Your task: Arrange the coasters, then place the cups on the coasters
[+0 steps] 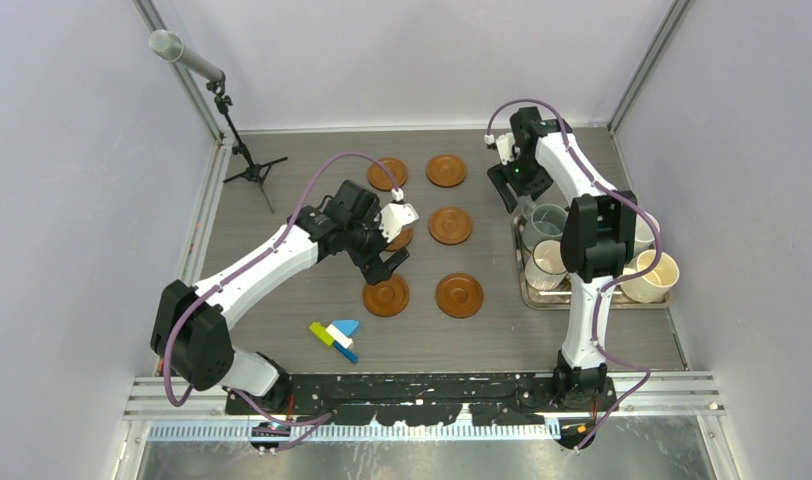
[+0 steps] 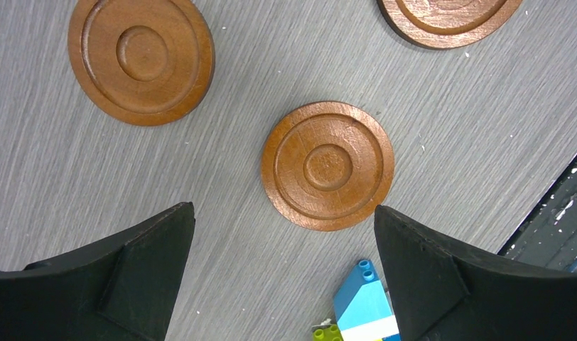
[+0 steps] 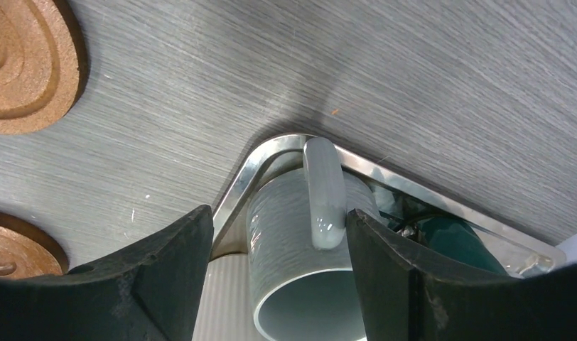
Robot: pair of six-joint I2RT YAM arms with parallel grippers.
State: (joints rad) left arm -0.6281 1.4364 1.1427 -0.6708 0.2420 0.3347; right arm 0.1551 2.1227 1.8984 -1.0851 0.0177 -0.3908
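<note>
The grey wood-grain surface (image 1: 462,335) is carrying everything, with the two arms bolted at its near edge. The left arm (image 1: 262,265) is reaching out toward the middle, and the right arm (image 1: 587,235) is stretching over to the far right. A steel tray (image 1: 632,305) is lying on the right side, and the mugs are standing inside it: a grey-blue mug (image 1: 548,222) in its far-left corner, a ribbed mug (image 1: 548,262) just nearer than that, and a cream mug (image 1: 654,277) at the near right. The right pincer (image 1: 509,192) is hanging over the tray's far-left corner. In the wrist view its fingers (image 3: 279,214) are standing apart, with the grey-blue mug (image 3: 300,270) and its handle showing between them. Open space is showing on the mug's left side, and whether the other finger is touching it cannot be told. A dark green mug (image 3: 453,238) is peeking out just beside it, inside the tray's rim (image 3: 236,185). Six brown coasters are lying flat on the surface in two columns of three, left of the tray, none bearing a mug. The left pincer (image 1: 387,263) is hovering between the middle-left coaster (image 1: 402,240), which it is partly hiding, and the near-left coaster (image 1: 386,296). Its fingers (image 2: 283,212) are spread wide and holding nothing, and the near-left coaster (image 2: 328,165) is lying beyond their tips. Small coloured blocks (image 1: 337,335) are sitting near the left arm, just nearer than the coasters.
</note>
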